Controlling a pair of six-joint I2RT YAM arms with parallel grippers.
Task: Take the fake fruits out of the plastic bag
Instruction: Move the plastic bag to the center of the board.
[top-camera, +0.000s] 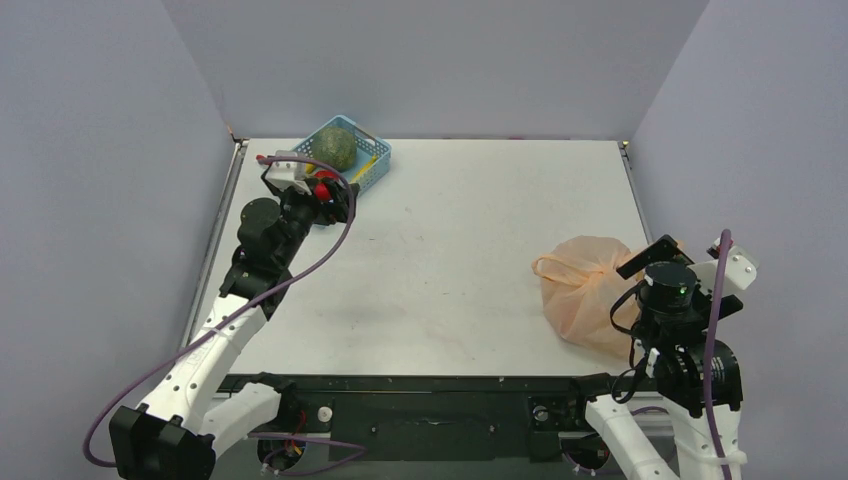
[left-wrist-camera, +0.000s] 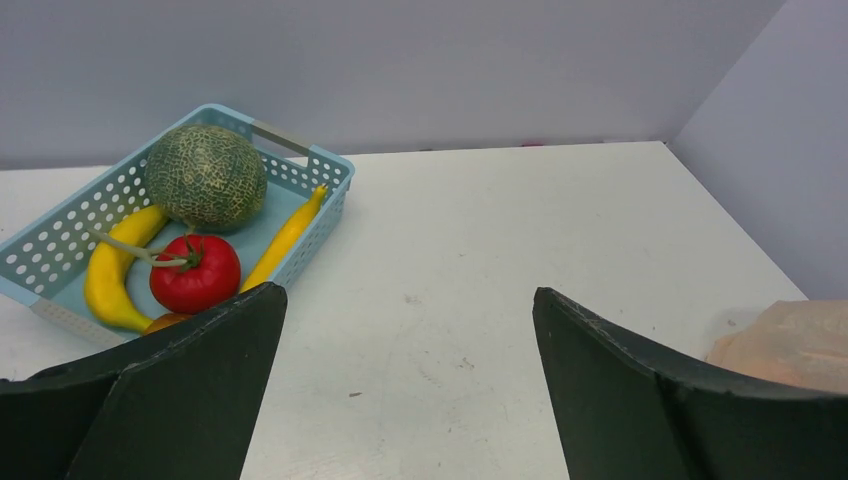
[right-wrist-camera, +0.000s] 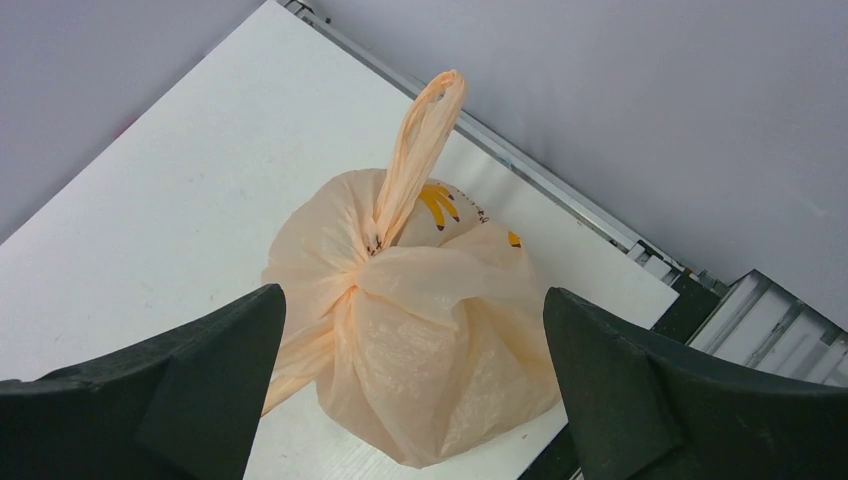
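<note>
In the top view, the bag (top-camera: 585, 288) was seen on the table (top-camera: 450, 250), just in front of the right gripper (top-camera: 640, 270) and well apart from the left gripper (top-camera: 332, 200). The left gripper was held just beside a basket (top-camera: 378, 162) carrying a green ball (top-camera: 333, 147). The spread of either pair of jaws could not be judged from there.

In the left wrist view, the left jaws were shown wide apart with nothing between them but bare table. What the top view mostly hid was laid out beyond the left finger: a red fruit (left-wrist-camera: 195, 273) and two bananas (left-wrist-camera: 110, 280) lay in the basket beside the ball. A sliver of the bag was seen just beyond the right finger.

In the right wrist view, the right jaws were likewise spread wide and nothing was gripped. The bag was framed ahead between them; contact could not be told. Its thin pale-orange film was bunched at the neck, one handle (right-wrist-camera: 420, 150) was stood upright, and a yellow print (right-wrist-camera: 437, 205) was shown. Its contents could not be made out.
</note>
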